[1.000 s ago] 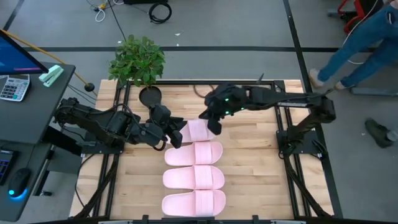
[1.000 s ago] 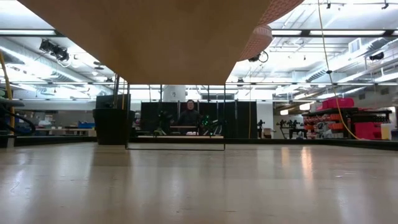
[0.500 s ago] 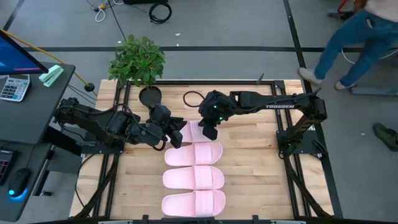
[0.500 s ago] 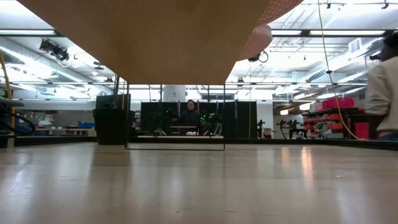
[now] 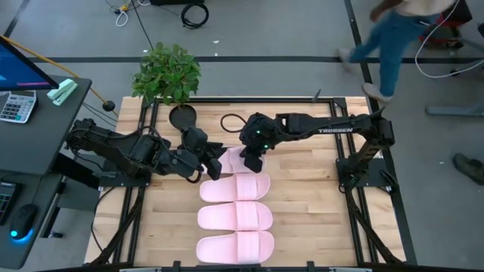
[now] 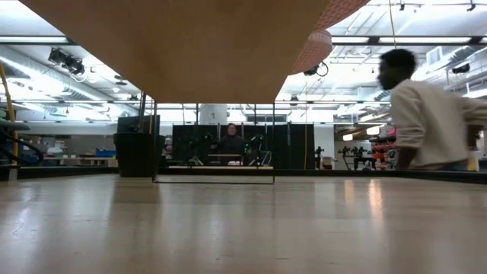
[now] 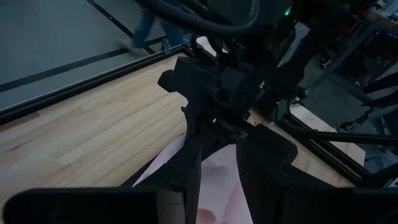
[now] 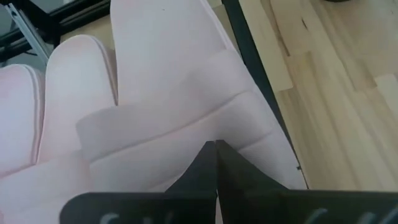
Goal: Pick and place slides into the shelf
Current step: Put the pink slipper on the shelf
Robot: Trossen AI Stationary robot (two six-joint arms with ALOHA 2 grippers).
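Four pale pink slides lie in a column in the high view. The farthest slide [image 5: 233, 160] sits at the shelf's far end beside its black rail [image 8: 249, 62]. The other three [image 5: 234, 215] lie nearer. The low view shows the shelf's wooden underside [image 6: 190, 46]. My right gripper [image 5: 252, 162] is shut, over this slide's strap. My left gripper [image 5: 215, 163] stands at the slide's left end, fingers apart, with pink foam [image 7: 217, 186] showing between them. My right gripper [image 8: 215, 149] comes slanting down from above with its shut fingertips on the wide strap [image 8: 180, 121] of the farthest slide, near the strap's middle. The slide lies flat on the shelf board. My left gripper [image 7: 224, 152]: I cannot tell whether its fingers touch the slide.
A potted plant [image 5: 166, 72], a black round dish [image 5: 181, 117] and a cable loop [image 5: 231, 121] lie past the slides toward the far edge. A desk with a calculator [image 5: 17, 106] stands on the left. A person [image 5: 393, 34] walks behind the table.
My right gripper has moved down toward the farthest slide's strap. My left arm has kept still. A person has walked across the room behind the table.
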